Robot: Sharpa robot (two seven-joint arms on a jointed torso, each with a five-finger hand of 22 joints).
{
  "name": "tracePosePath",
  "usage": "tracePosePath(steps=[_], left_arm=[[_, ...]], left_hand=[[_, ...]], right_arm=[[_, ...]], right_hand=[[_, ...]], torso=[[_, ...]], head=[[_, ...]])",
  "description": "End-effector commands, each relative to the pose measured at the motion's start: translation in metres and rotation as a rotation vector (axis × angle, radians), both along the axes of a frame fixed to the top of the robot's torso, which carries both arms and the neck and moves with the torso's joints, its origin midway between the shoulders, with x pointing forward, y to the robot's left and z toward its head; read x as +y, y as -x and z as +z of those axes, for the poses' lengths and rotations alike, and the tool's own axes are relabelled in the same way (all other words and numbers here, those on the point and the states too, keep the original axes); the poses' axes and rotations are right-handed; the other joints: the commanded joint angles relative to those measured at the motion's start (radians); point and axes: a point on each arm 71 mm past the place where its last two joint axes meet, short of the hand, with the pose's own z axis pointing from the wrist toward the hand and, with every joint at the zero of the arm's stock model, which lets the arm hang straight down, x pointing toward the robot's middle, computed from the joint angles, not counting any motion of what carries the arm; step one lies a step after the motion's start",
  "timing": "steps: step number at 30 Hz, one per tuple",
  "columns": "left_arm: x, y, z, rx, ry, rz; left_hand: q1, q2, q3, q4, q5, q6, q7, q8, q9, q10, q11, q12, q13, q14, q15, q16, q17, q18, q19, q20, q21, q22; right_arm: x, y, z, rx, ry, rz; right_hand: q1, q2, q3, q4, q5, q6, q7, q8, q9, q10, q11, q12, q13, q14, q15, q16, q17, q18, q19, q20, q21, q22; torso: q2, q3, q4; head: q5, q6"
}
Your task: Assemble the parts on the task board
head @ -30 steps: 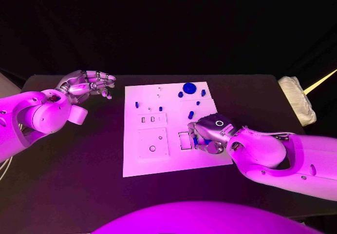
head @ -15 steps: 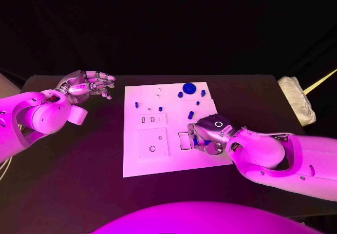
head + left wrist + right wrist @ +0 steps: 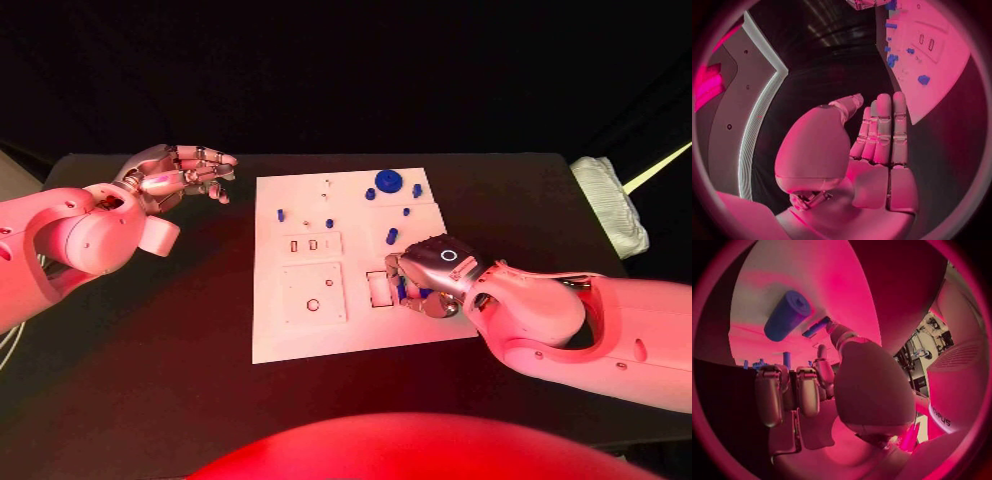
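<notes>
Black table (image 3: 173, 340), dark backdrop, folded white cloth (image 3: 611, 205).

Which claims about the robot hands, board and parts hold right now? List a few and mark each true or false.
1. The left robot hand rests on the white rectangular task board. False: it is over the black table, beside the board's far left corner.
2. The right robot hand is over the board, near its right edge. True.
3. A round blue disc part lies near the board's far edge. True.
4. A white cloth-like bundle lies at the table's left side. False: it is at the right edge.
5. The left robot hand holds a blue part. False: its palm and fingers are empty in the left wrist view.
</notes>
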Motion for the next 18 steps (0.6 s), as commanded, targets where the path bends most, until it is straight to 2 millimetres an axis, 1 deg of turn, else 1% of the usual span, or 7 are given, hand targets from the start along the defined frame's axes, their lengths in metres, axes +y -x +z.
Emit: tracePosePath(steps=[1, 5, 8, 12, 13, 18], left_arm=[[-0.0023, 0.0004, 0.0010, -0.006, 0.008, -0.017], [-0.0025, 0.0003, 0.0010, -0.006, 0.008, -0.018], [-0.0025, 0.0003, 0.0010, -0.006, 0.008, -0.018], [-0.0025, 0.0002, 0.0009, -0.006, 0.008, -0.018], [-0.0025, 0.0002, 0.0009, -0.006, 0.008, -0.018], [-0.0025, 0.0001, 0.0009, -0.006, 0.008, -0.018]], left_hand=[[-0.005, -0.001, -0.001, -0.003, -0.003, -0.007, 0.030, 0.002, -0.001, -0.005, 0.001, 0.003, -0.001, -0.005, 0.000, 0.004, -0.001, 0.014, -0.001, 0.007, -0.004, 0.000], [-0.005, -0.001, -0.001, -0.003, -0.003, -0.007, 0.030, 0.002, -0.001, -0.005, 0.001, 0.003, -0.001, -0.005, 0.000, 0.004, -0.001, 0.014, -0.001, 0.007, -0.004, 0.000], [-0.005, -0.001, -0.001, -0.003, -0.003, -0.007, 0.030, 0.002, -0.001, -0.005, 0.001, 0.003, -0.001, -0.005, 0.000, 0.004, -0.001, 0.014, -0.001, 0.007, -0.004, 0.000], [-0.005, -0.001, -0.001, -0.003, -0.003, -0.007, 0.030, 0.002, -0.001, -0.005, 0.001, 0.003, -0.001, -0.005, 0.000, 0.004, -0.001, 0.014, -0.001, 0.007, -0.004, 0.000], [-0.005, -0.001, -0.001, -0.003, -0.003, -0.007, 0.030, 0.002, -0.001, -0.005, 0.001, 0.003, -0.001, -0.005, 0.000, 0.004, -0.001, 0.014, -0.001, 0.007, -0.004, 0.000], [-0.005, -0.001, -0.001, -0.003, -0.003, -0.007, 0.030, 0.002, -0.001, -0.005, 0.001, 0.003, -0.001, -0.005, 0.000, 0.004, -0.001, 0.014, -0.001, 0.007, -0.004, 0.000]], right_arm=[[0.0002, 0.0002, -0.0016, -0.005, 0.025, 0.009], [-0.0001, -0.0001, -0.0022, -0.008, 0.028, 0.008], [-0.0003, -0.0001, -0.0024, -0.010, 0.028, 0.008], [-0.0003, 0.0000, -0.0020, -0.017, 0.027, 0.007], [-0.0003, 0.0000, -0.0020, -0.018, 0.027, 0.007], [0.0000, 0.0002, -0.0012, -0.028, 0.023, 0.008]], right_hand=[[0.010, 0.001, 0.004, -0.004, -0.007, -0.002, -0.005, 0.005, 0.001, 0.000, -0.009, 0.006, 0.001, 0.101, -0.007, -0.001, 0.241, -0.009, 0.090, -0.008, 0.004, 0.245], [0.013, 0.002, 0.007, -0.006, -0.007, -0.001, -0.006, 0.007, 0.002, 0.000, -0.009, 0.006, 0.001, 0.101, -0.007, -0.001, 0.241, -0.009, 0.090, -0.009, 0.005, 0.245], [0.015, 0.003, 0.009, -0.007, -0.007, -0.001, -0.006, 0.008, 0.002, 0.000, -0.009, 0.006, 0.002, 0.101, -0.008, -0.001, 0.241, -0.008, 0.090, -0.009, 0.004, 0.245], [0.018, 0.004, 0.013, -0.008, -0.007, -0.001, -0.006, 0.010, 0.002, 0.001, -0.010, 0.006, 0.002, 0.101, -0.008, -0.001, 0.241, -0.009, 0.090, -0.010, 0.005, 0.245], [0.018, 0.005, 0.014, -0.008, -0.007, -0.001, -0.006, 0.010, 0.002, 0.001, -0.010, 0.007, 0.002, 0.101, -0.008, -0.001, 0.241, -0.009, 0.090, -0.010, 0.005, 0.245], [0.022, 0.007, 0.021, -0.009, -0.007, 0.000, -0.007, 0.013, 0.002, 0.003, -0.011, 0.007, 0.004, 0.101, -0.009, -0.001, 0.241, -0.009, 0.090, -0.010, 0.005, 0.245]], torso=[[0.000, -0.0003, 0.0005], [0.000, -0.0002, 0.0001], [0.000, 0.0000, 0.0004], [0.000, 0.0002, -0.0002], [0.000, 0.0006, 0.0001], [0.000, 0.0007, 0.0002]], head=[[-0.001, 0.000], [0.000, -0.001], [-0.002, -0.001], [0.000, -0.002], [0.000, -0.001], [-0.001, -0.001]])
